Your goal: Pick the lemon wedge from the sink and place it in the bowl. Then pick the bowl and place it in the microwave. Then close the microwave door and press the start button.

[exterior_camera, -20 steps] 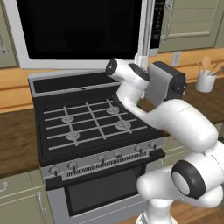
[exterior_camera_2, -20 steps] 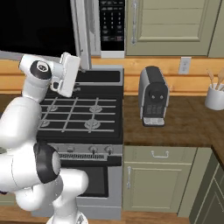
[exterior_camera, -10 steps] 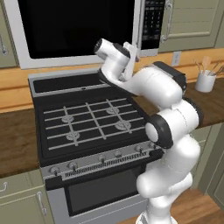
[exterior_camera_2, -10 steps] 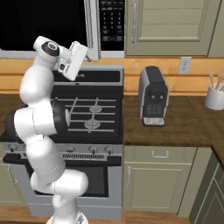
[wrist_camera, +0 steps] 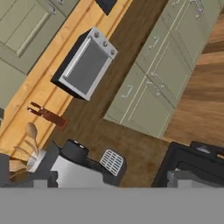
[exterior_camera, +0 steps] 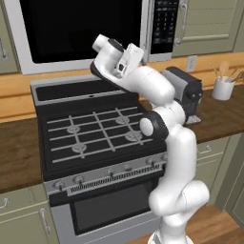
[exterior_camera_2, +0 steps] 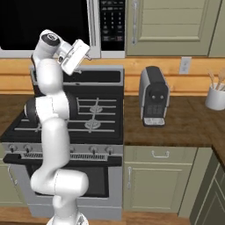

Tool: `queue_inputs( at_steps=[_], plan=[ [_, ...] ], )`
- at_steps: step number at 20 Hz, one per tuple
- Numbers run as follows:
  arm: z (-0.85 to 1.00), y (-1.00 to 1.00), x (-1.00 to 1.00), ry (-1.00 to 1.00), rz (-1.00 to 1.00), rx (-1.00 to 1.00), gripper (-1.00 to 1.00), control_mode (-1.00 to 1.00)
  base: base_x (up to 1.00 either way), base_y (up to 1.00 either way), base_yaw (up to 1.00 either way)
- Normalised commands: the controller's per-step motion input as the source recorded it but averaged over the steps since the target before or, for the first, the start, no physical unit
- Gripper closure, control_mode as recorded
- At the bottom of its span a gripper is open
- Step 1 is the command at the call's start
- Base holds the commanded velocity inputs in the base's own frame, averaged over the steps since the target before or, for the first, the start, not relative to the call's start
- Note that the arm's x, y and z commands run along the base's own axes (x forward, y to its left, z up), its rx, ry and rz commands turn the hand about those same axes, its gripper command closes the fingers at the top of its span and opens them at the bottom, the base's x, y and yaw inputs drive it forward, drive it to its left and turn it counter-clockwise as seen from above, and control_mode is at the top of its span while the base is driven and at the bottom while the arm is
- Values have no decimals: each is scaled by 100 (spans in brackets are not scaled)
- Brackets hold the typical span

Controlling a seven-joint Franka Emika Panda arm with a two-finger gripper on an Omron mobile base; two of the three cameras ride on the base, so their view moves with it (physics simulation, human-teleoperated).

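Silver-grey microwave [exterior_camera: 86,33], black stove [exterior_camera: 90,128]

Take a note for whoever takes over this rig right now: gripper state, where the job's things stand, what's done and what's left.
Gripper: open, nothing in it, raised over the stove in front of the microwave, close to its keypad.
Microwave door: shut. Its dark glass hides whatever is inside.
Done: the door is closed.
Left: probably the press of the start button on the keypad. The frames cannot confirm that the bowl with the lemon wedge is inside.
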Motion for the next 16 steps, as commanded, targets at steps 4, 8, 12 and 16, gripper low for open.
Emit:
queue_inputs(
  at_steps=[4,8,12,16],
  plan=[
    [4,-16,22,5,4,0,-100,-100,0,0,0],
    [0,-11,-97,-6,15,4,-100,-100,0,0,0],
    [0,-29,-100,-18,16,9,-100,-100,0,0,0],
    [0,-39,-100,-20,16,16,-100,-100,0,0,0]
  ],
)
